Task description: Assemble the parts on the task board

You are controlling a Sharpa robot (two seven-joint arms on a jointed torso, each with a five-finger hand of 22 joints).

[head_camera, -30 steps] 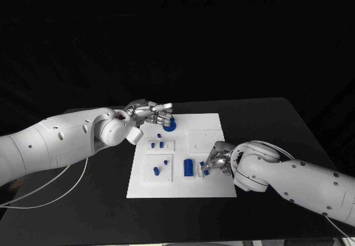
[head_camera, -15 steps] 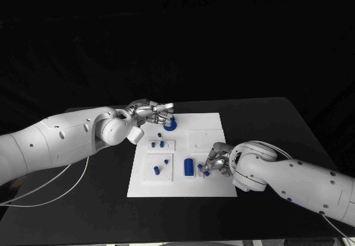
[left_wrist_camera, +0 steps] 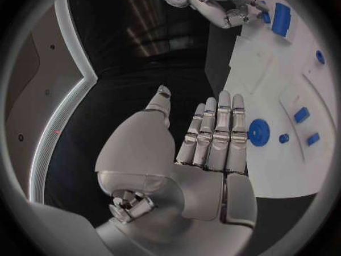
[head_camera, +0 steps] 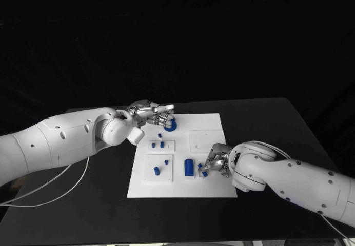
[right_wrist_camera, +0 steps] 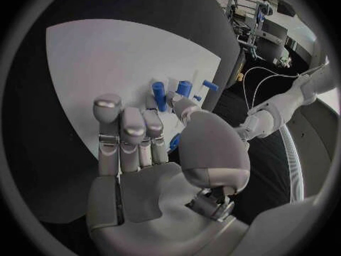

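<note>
Crowding the task board [head_camera: 209, 189], both hands overhang its parts.

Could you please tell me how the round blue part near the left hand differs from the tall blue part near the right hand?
The round blue part is a flat disc at the board's far edge by the left hand; the tall blue part is a longer block near the right hand, on the near half. Both are blue and sit on the task board.

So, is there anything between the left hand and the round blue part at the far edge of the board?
Nothing visible. In the left wrist view the left hand lies with straight fingers beside the round blue part on the task board.
</note>
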